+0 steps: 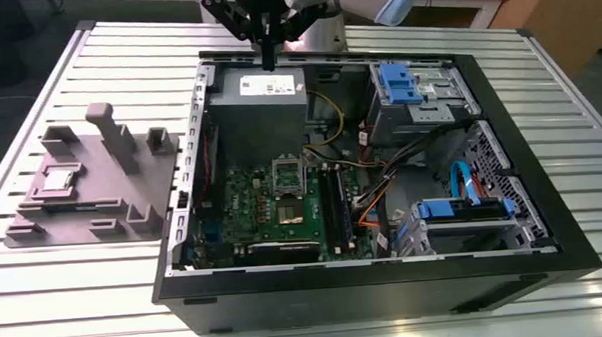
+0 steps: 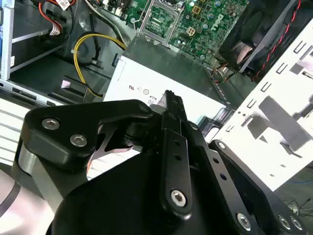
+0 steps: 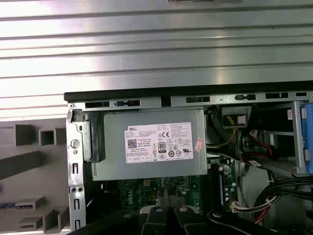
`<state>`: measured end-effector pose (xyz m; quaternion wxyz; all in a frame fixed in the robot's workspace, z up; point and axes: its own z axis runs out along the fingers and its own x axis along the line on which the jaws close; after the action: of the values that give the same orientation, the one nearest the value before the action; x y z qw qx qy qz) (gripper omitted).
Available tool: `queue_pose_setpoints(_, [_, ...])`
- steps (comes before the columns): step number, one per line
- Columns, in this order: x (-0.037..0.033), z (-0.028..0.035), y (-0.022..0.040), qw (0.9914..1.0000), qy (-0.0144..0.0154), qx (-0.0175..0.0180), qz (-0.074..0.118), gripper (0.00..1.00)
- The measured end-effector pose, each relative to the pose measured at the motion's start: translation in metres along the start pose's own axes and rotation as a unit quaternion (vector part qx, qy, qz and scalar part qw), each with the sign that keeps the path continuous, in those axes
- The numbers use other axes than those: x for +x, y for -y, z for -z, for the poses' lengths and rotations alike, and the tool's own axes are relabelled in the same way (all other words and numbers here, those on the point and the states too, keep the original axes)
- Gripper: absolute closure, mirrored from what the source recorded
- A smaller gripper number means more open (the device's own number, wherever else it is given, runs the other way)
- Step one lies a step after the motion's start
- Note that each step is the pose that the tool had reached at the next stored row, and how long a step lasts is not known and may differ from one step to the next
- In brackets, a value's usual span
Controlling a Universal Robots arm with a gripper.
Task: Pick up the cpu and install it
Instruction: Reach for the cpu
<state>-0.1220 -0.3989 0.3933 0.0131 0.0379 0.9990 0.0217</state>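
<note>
At the exterior view's left, on the slatted metal table (image 1: 63,301), stands a grey fixture block (image 1: 110,200) with upright posts. The cpu (image 1: 60,179) lies flat in a recess in the block's left half, outside the computer and well apart from the arm. Just right of the block lies the open black computer case (image 1: 388,294). In its upper left corner sits the grey power supply (image 1: 263,109), white label facing up, which both wrist views show at close range (image 2: 146,83) (image 3: 146,166). The gripper (image 1: 269,62) hangs at the top middle of the exterior view, pointing down over the rear edge of that power supply. Its fingers are pressed together into one narrow tip with nothing between them, as the second wrist view (image 2: 170,98) also shows. Below the power supply the green motherboard (image 1: 272,208) carries the square processor socket (image 1: 288,177), which the second wrist view shows just beyond the power supply's far edge (image 2: 159,17). A yellow cable (image 1: 329,110) loops right of the power supply. Toward the exterior view's right sit two blue drive caddies, one in the upper corner (image 1: 399,84) and one lower down (image 1: 466,207).
</note>
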Motion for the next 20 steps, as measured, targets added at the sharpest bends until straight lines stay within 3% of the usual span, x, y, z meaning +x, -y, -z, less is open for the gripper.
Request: queue_pose_setpoints(20, [0.0049, 0.0001, 0.0004, 1.00000, 0.0000, 0.0000, 0.000, 0.89])
